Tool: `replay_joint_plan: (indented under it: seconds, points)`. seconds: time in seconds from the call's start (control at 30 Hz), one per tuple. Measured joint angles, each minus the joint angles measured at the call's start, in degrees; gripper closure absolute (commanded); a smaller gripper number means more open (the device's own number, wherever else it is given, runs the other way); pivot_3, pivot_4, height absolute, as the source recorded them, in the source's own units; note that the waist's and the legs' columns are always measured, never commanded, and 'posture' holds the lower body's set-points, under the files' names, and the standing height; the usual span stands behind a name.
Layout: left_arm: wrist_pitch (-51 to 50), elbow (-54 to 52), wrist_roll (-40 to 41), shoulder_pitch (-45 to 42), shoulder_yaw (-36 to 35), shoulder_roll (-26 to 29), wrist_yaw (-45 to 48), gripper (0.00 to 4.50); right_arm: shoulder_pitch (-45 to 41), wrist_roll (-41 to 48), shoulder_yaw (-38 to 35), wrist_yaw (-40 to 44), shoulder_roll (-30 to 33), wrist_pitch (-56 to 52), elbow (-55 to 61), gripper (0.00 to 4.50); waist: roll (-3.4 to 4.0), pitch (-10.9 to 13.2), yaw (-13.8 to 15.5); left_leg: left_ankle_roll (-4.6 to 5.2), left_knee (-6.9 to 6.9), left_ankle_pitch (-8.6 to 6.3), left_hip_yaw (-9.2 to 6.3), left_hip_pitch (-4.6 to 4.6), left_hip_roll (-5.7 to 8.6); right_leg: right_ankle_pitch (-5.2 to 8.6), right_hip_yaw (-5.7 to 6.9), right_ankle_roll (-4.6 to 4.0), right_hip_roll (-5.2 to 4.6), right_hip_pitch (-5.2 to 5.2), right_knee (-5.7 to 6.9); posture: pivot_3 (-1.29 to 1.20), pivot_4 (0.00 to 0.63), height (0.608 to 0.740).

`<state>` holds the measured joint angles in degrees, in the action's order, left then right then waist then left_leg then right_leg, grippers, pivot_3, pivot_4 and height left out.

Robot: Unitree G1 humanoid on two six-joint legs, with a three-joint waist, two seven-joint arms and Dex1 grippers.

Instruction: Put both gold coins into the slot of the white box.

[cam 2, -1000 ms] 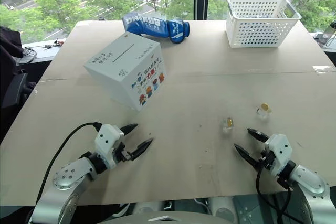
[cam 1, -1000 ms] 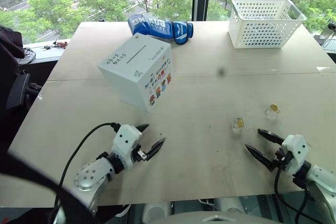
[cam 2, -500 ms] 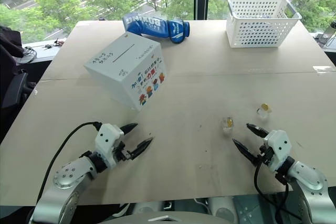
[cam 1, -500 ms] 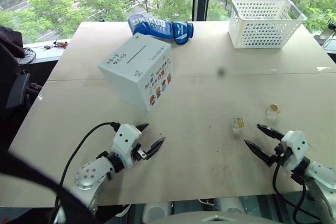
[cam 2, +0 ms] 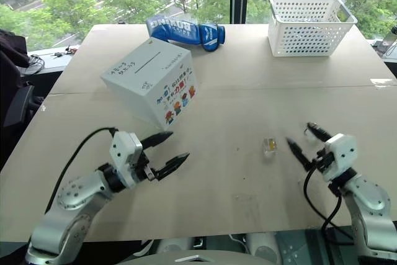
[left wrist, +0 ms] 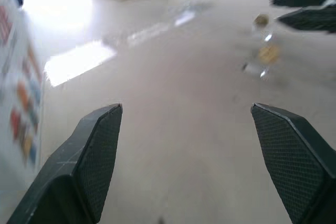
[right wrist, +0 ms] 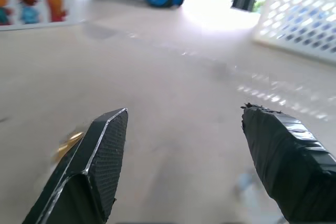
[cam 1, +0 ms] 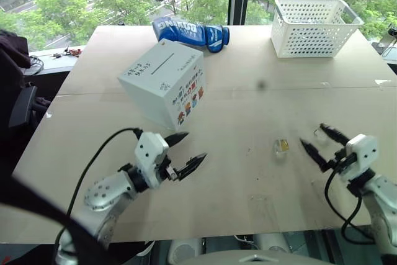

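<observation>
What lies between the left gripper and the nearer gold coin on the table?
Nothing: in the left eye view, only bare tabletop runs from the open left gripper to the gold coin.

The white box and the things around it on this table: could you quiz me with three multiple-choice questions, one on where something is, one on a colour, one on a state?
1. Where does the white basket stand?
A. the table's far right corner
B. beside the left gripper
C. on top of the white box

2. What colour is the glove lying behind the white box?
A. red
B. blue
C. green

3. How do the jaws of the left gripper stand?
A. shut on a coin
B. shut, holding nothing
C. open, holding nothing

Answers:
1 A, the basket sits by the far right edge of the table.
2 B, the glove is blue with white lettering.
3 C, the two black fingers are spread apart with only bare table between them.
</observation>
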<state>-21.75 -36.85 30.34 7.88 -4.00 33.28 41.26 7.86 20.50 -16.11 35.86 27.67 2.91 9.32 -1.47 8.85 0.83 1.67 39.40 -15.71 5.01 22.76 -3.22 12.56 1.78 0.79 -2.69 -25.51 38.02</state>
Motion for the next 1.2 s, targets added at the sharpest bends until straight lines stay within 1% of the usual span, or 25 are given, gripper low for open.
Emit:
replay_joint_plan:
  seconds: [0.03,0.13,0.23,0.37,0.47,0.53,0.6,0.67,0.87,0.93,1.0,1.07,1.1,1.13,1.17,1.2]
  points:
    - [-1.5,-1.6,1.9,-1.2,0.0,0.6,0.2,0.51,-1.1,-0.1,-0.7,-0.4,0.5,0.1,-1.4,0.74,0.02,0.0,0.0,0.00,-0.01,0.00,0.00,-0.01,0.01,-0.13,-0.02,0.17,0.01,0.01,0.00,0.00,0.150,0.704]
    - [-4.7,-3.8,4.8,-3.3,0.1,1.5,-0.2,0.51,-3.0,-0.7,-0.8,-0.2,2.1,-0.5,-4.1,0.74,0.02,0.0,-0.1,0.00,-0.03,0.00,-0.02,-0.01,0.00,-0.21,-0.03,0.06,0.06,0.01,-0.01,0.00,0.150,0.704]
    - [-7.4,-4.9,5.8,-5.1,0.8,2.8,-0.6,0.51,-4.9,-1.6,-0.3,0.2,4.5,-4.3,-7.2,0.74,0.02,0.0,-0.2,0.01,-0.03,0.00,-0.04,-0.02,0.00,-0.21,-0.03,0.08,0.08,0.01,0.00,0.00,0.150,0.704]
    - [-9.0,-5.5,5.8,-6.2,1.8,3.6,-1.6,0.51,-6.6,-1.4,0.1,0.9,4.9,-7.8,-8.4,0.74,0.02,0.0,-0.2,0.01,-0.03,0.00,-0.02,-0.03,0.00,-0.19,-0.06,0.11,0.08,0.01,0.00,0.00,0.150,0.704]
    - [-9.5,-5.8,5.8,-6.7,1.9,4.0,-2.2,0.44,-7.2,-1.3,0.1,1.2,5.0,-9.3,-8.7,1.52,0.02,0.0,-0.1,0.01,-0.03,0.00,-0.03,-0.02,0.00,-0.19,-0.06,0.11,0.08,0.01,-0.01,0.00,0.150,0.704]
    - [-9.9,-5.9,5.8,-6.9,1.9,4.3,-2.6,0.44,-7.3,-1.3,0.1,1.5,5.1,-10.1,-9.1,2.49,0.02,0.0,-0.1,0.01,-0.03,0.00,-0.03,-0.02,0.01,-0.20,-0.05,0.10,0.08,0.01,-0.01,0.00,0.150,0.704]
    - [-10.1,-6.2,5.6,-7.3,2.2,4.4,-2.9,0.44,-7.3,-1.3,0.2,1.8,5.1,-11.3,-9.5,3.65,0.02,0.0,-0.1,0.01,-0.03,0.00,-0.02,-0.01,0.01,-0.20,-0.06,0.11,0.07,0.01,-0.01,0.00,0.150,0.704]
    - [-10.1,-6.5,5.1,-7.5,2.5,4.5,-3.2,0.44,-7.4,-1.3,0.2,1.8,5.1,-11.6,-9.6,4.46,0.02,0.0,-0.1,0.01,-0.03,0.00,-0.02,-0.02,0.01,-0.20,-0.06,0.11,0.07,0.01,-0.01,0.00,0.150,0.704]
    - [-10.1,-6.5,2.8,-8.2,3.4,4.6,-4.1,0.44,-7.9,-1.6,0.2,1.9,5.8,-12.8,-9.9,4.46,0.02,0.0,-0.1,0.00,-0.03,0.00,-0.03,-0.02,0.02,-0.18,-0.06,0.14,0.08,0.02,-0.01,0.00,0.150,0.704]
    - [-10.1,-6.5,2.3,-8.2,3.8,4.6,-4.3,0.44,-8.0,-0.8,-0.1,1.7,5.7,-13.6,-9.9,4.46,0.02,0.0,-0.1,0.01,-0.03,0.00,-0.02,-0.02,0.01,-0.18,-0.06,0.15,0.07,0.02,-0.01,0.00,0.150,0.704]
    - [-10.1,-6.4,2.5,-8.5,3.9,3.2,-5.1,0.44,-8.3,1.7,-1.5,1.3,4.8,-15.4,-9.9,4.46,0.02,0.0,-0.1,0.01,-0.02,0.00,-0.02,-0.02,0.01,-0.18,-0.07,0.15,0.07,0.03,-0.01,0.00,0.150,0.704]
    - [-10.5,-6.3,4.2,-9.3,3.4,0.9,-6.4,0.44,-8.5,5.4,-2.9,1.2,4.0,-18.5,-8.7,4.46,0.02,0.0,-0.1,0.01,-0.02,0.00,-0.03,-0.01,0.01,-0.22,-0.08,0.11,0.07,0.03,-0.01,0.00,0.150,0.704]
    - [-11.4,-6.2,7.0,-10.1,2.2,-1.6,-8.1,0.44,-8.8,9.5,-3.7,1.3,3.4,-22.1,-6.4,4.46,0.02,0.0,-0.1,0.01,-0.02,0.00,-0.04,-0.01,0.01,-0.23,-0.07,0.12,0.07,0.03,-0.01,0.00,0.150,0.704]
    - [-11.7,-6.2,8.2,-10.6,1.8,-2.6,-8.9,0.44,-8.9,11.2,-3.8,1.3,3.1,-23.6,-5.1,4.46,0.02,0.0,-0.2,0.01,-0.02,0.00,-0.04,-0.02,0.00,-0.24,-0.08,0.10,0.07,0.04,0.00,0.00,0.150,0.704]
    - [-13.0,-5.8,13.8,-10.8,0.1,-5.4,-11.3,0.44,-9.7,17.5,-5.0,-0.1,1.8,-28.8,-1.9,4.46,0.03,0.0,-0.3,0.01,-0.02,0.00,-0.06,-0.02,-0.04,-0.26,-0.09,0.08,0.07,0.04,0.01,0.00,0.150,0.704]
    - [-13.6,-5.1,17.6,-11.1,-0.9,-8.2,-13.1,0.44,-10.9,22.7,-5.2,-1.7,0.3,-32.5,1.0,4.46,0.03,0.0,-0.6,0.01,-0.02,0.00,-0.06,-0.04,-0.05,-0.27,-0.12,0.08,0.07,0.04,0.06,0.00,0.150,0.704]
